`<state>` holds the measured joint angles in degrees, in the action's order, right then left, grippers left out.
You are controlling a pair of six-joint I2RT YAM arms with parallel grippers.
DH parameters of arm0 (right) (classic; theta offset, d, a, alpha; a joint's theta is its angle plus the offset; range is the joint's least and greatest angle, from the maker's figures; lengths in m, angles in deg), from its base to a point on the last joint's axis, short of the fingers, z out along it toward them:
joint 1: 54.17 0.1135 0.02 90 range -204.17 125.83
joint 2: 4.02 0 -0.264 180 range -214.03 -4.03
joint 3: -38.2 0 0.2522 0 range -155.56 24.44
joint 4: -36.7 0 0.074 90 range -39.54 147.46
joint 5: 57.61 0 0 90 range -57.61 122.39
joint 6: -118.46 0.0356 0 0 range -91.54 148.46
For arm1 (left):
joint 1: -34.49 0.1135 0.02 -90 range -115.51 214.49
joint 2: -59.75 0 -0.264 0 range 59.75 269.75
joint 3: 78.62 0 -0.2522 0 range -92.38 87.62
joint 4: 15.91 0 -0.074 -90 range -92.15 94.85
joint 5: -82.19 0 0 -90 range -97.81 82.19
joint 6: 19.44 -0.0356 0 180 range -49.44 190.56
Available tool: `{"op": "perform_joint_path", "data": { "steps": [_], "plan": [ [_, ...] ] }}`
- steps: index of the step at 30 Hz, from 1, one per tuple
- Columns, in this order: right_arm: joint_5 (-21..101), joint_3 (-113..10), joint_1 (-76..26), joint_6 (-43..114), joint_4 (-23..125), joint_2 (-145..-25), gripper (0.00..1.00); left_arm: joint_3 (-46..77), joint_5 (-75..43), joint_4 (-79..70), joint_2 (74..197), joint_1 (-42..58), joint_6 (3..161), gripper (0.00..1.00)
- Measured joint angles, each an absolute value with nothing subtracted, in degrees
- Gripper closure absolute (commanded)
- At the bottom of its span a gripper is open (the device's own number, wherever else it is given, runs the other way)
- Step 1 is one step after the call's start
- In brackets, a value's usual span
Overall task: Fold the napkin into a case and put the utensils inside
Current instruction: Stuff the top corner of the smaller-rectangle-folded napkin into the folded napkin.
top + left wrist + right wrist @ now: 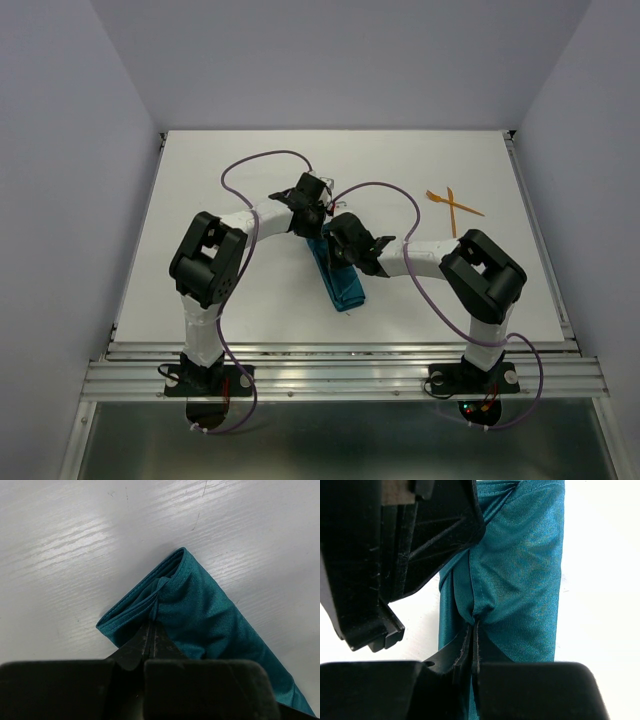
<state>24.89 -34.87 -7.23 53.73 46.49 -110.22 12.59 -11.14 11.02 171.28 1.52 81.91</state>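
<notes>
The teal napkin [341, 281] lies folded into a narrow strip in the middle of the table. My left gripper [310, 222] is shut on its far end; in the left wrist view the napkin [200, 610] is pinched in a fold at that gripper [151, 625]. My right gripper [338, 247] is shut on the cloth just nearer; in the right wrist view the napkin [520, 580] puckers at that gripper [473, 622], with my left gripper's black body just beyond it. Two orange utensils [453, 207] lie crossed at the far right.
White table [230, 180] with grey walls on three sides and a metal rail along the near edge [340, 370]. Purple cables loop over both arms.
</notes>
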Motion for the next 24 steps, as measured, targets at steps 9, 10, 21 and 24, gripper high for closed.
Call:
{"op": "perform_joint_path", "data": {
  "steps": [9,10,21,24],
  "plan": [
    [24.89,-34.87,-7.23,53.73,46.49,-110.22,0.98,12.59,-14.01,11.0,171.1,1.78,82.13,1.0],
    [24.89,-34.87,-7.23,53.73,46.49,-110.22,0.98,12.59,-14.42,10.98,170.99,1.96,82.17,1.0],
    [24.71,-34.87,-7.23,53.73,46.49,-110.22,0.98,12.59,-18.73,10.87,169.77,3.16,82.85,1.0],
    [24.54,-34.87,-7.21,53.76,46.49,-110.22,0.98,12.59,-19.82,10.76,169.77,3.23,82.94,1.0]
  ]
}}
